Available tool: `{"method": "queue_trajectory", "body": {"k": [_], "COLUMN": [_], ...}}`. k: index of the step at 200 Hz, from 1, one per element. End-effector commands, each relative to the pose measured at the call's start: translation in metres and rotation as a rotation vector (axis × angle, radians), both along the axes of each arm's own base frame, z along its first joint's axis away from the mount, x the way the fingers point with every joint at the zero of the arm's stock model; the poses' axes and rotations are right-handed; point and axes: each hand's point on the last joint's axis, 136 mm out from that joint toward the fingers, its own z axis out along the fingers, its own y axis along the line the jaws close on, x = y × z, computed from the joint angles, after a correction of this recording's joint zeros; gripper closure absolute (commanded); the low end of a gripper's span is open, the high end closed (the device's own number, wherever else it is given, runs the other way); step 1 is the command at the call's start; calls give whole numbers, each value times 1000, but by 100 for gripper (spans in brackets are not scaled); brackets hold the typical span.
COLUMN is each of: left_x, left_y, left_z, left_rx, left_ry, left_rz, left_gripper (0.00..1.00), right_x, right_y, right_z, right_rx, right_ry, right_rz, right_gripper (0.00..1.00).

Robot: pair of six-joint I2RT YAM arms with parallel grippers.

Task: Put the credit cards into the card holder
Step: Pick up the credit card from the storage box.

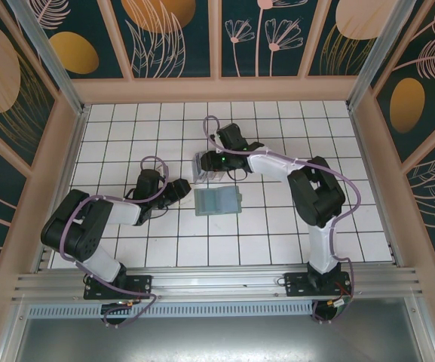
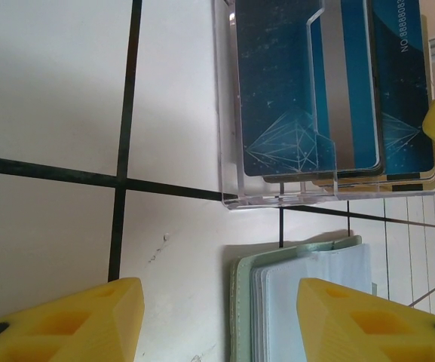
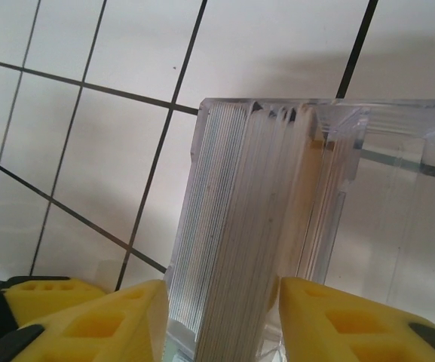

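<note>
**Two fingers astride the card stack**

Two yellow fingers of the right gripper (image 3: 223,290) stand on either side of the credit cards (image 3: 232,226), which are packed upright on edge in a clear box (image 3: 398,188). The gap between the fingers is narrow and barely wider than the stack. I cannot tell whether the pads already press the cards or only flank them.

The left gripper (image 2: 219,290) is about half open with nothing between its fingers, hovering low over the table (image 2: 51,90). Ahead of it the card holder (image 2: 315,294) lies open and flat with its paler slots facing up. Just beyond that is the box, with blue cards at the front and a yellowish one behind.

From above, the box sits about midway between the table's side edges, somewhat toward the far edge. The holder lies just beside it on the near side. The left gripper is near the holder's left edge.

The cards are probably light, thin, stiff and smooth-faced, so a pinch could slip or drag neighbouring cards up with it. The best hold looks to be across the flat faces near the top edge, on a single card or a thin few. The holder looks soft and light and may slide on the tiles, so it will likely need pinning at an edge while a card goes into a slot.
</note>
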Motion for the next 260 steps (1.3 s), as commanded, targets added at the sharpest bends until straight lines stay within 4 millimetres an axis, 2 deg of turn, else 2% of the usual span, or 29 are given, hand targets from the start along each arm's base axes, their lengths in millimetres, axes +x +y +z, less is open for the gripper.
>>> {"method": "queue_trajectory", "body": {"k": [1, 100, 136, 140, 163, 217, 250, 253, 260], "left_x": [-20, -20, -20, -24, -23, -23, -26, -23, -23], "left_y": [8, 5, 5, 6, 5, 7, 9, 8, 8], "left_z": [-38, -41, -40, -49, -49, -47, -51, -43, -40], "left_rx": [48, 32, 30, 38, 36, 42, 62, 55, 55], "left_ry": [121, 124, 119, 146, 145, 145, 158, 135, 129], "left_rz": [4, -2, -2, -4, -7, -2, -3, -4, -7], "left_gripper": [43, 43, 44, 44, 44, 44, 44, 44, 44], "right_x": [-1, -2, -1, -2, 0, 4, -4, -6, -10], "right_y": [6, 7, 6, 6, 4, -15, -29, -31, -35], "right_z": [30, 31, 28, 28, 30, 34, 40, 41, 43], "right_rx": [96, 105, 95, 93, 86, 0, -24, -25, -25], "right_ry": [-34, -21, -16, -14, -25, -68, -95, -97, -101], "right_rz": [19, 24, 17, 16, 6, -49, -68, -69, -73], "right_gripper": [60, 79, 90, 90, 92, 97, 99, 99, 99]}}
